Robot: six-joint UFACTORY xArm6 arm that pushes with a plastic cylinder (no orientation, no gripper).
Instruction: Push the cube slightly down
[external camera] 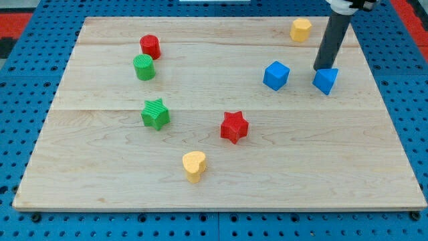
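A blue cube [275, 75] sits on the wooden board at the view's upper right. A second blue block [326, 81], of a wedge-like shape, lies to its right. My tip [324, 68] stands at the top edge of that second blue block, touching or nearly touching it, and to the right of the cube with a gap between them. The dark rod rises from there to the view's top right.
A yellow block [301, 29] lies near the top edge. A red cylinder [150, 46] and a green cylinder [144, 67] are at the upper left. A green star [155, 114], a red star [234, 126] and a yellow heart [194, 166] lie lower down.
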